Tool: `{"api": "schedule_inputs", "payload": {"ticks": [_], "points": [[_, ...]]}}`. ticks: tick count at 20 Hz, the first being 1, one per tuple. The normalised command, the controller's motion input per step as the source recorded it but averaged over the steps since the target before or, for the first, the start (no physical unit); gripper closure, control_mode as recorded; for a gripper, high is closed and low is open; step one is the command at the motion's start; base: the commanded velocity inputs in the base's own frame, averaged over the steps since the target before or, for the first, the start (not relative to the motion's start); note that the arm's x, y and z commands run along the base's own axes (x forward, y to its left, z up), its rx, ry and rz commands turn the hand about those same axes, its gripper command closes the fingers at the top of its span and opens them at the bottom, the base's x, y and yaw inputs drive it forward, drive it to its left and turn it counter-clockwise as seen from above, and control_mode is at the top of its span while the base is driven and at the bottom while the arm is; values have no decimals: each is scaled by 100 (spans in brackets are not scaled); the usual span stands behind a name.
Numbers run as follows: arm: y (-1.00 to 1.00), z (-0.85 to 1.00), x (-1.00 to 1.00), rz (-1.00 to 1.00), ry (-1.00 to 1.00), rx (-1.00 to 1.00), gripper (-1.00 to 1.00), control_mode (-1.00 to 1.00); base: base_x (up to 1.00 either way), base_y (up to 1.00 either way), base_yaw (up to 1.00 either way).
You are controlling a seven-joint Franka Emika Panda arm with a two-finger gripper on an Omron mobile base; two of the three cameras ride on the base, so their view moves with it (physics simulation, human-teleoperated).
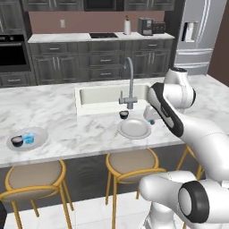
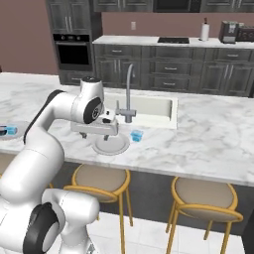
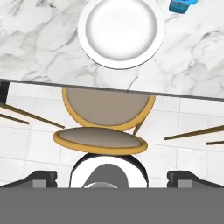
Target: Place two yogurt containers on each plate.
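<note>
An empty white plate (image 1: 134, 129) (image 2: 110, 145) (image 3: 120, 33) lies near the counter's front edge. A dark yogurt cup (image 1: 124, 115) stands just behind it by the faucet. To its right, on the marble, stands a light blue cup (image 2: 136, 135) (image 3: 180, 5). Far left, a second plate (image 1: 27, 137) (image 2: 12, 134) carries a dark cup (image 1: 17, 141) and a light blue cup (image 1: 28, 137) (image 2: 11, 130). My gripper (image 3: 113, 177) hangs above the counter's front edge near the empty plate, open, with nothing between its fingers.
Behind the empty plate are the sink (image 1: 112, 96) and its tall faucet (image 1: 129, 85). Round tan stools (image 1: 133, 163) (image 3: 107, 107) with gold frames stand under the counter's front edge. My own arm (image 1: 167, 112) partly covers the counter right of the plate.
</note>
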Motion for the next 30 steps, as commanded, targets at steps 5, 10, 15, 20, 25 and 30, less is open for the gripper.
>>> {"api": "schedule_inputs", "payload": {"ticks": [5,10,15,20,25,30], "points": [[0,0,0,0,0,0,-100,100,28,10,0],[0,0,0,0,0,0,-100,100,42,0,0],[0,0,0,0,0,0,-100,100,44,0,0],[0,0,0,0,0,0,-100,100,46,0,0],[0,0,24,0,0,0,-100,-100,33,0,0],[0,0,81,0,0,0,-100,-100,0,0,0]]}}
